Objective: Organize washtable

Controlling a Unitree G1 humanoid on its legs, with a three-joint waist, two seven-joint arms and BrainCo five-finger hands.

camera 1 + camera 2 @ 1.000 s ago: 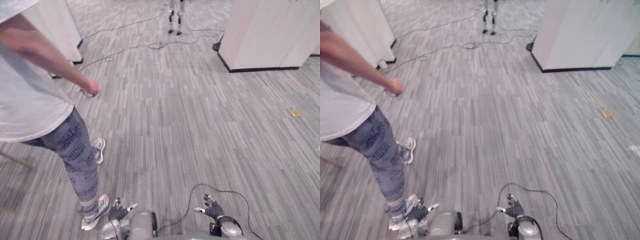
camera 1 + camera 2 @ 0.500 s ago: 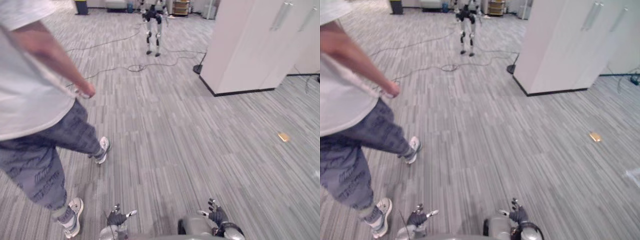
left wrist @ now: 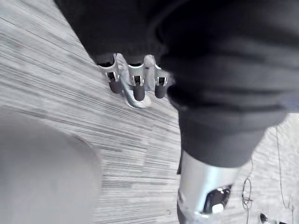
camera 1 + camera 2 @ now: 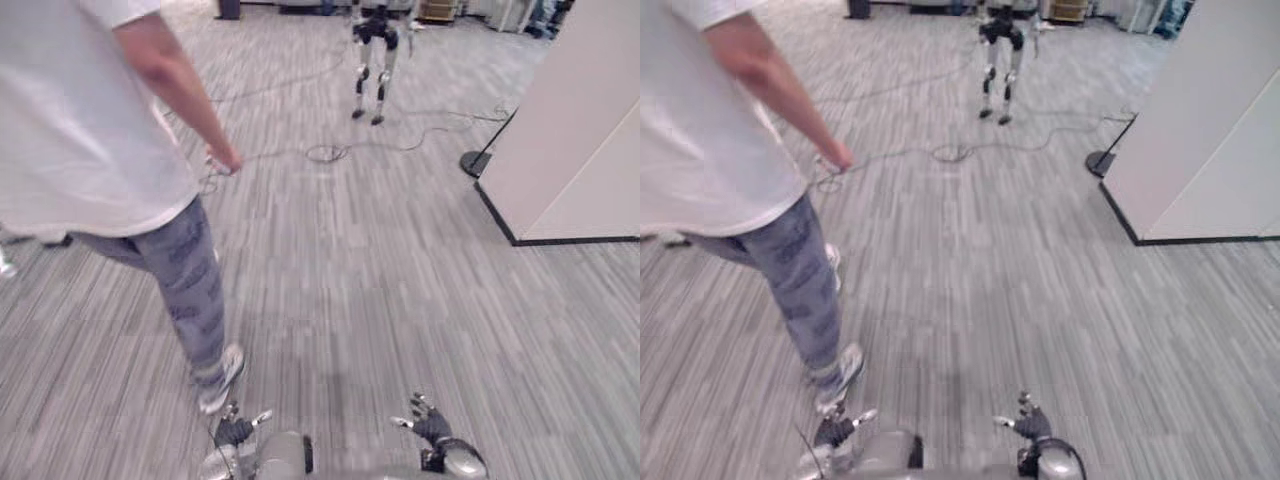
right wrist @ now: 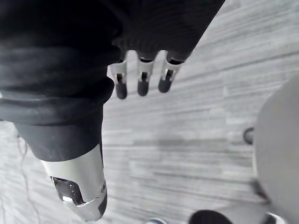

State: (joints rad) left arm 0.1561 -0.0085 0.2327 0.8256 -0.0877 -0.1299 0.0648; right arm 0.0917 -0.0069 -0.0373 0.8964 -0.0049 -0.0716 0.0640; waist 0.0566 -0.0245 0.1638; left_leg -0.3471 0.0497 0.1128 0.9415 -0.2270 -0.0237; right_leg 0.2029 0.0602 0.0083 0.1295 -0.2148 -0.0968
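Looking down in the left eye view, a person in a white T-shirt and grey patterned trousers (image 4: 90, 140) stands on the grey striped carpet floor (image 4: 400, 290) at the robot's left, one arm held out. A tall white cabinet with a dark base (image 4: 580, 130) stands at the right. A small silver humanoid robot (image 4: 375, 45) stands far off ahead. The left hand (image 4: 236, 431) and the right hand (image 4: 432, 426) hang low over the carpet, well apart. In the left wrist view that hand's fingers (image 3: 135, 86) are straight and hold nothing. In the right wrist view the fingers (image 5: 141, 81) are likewise straight and empty.
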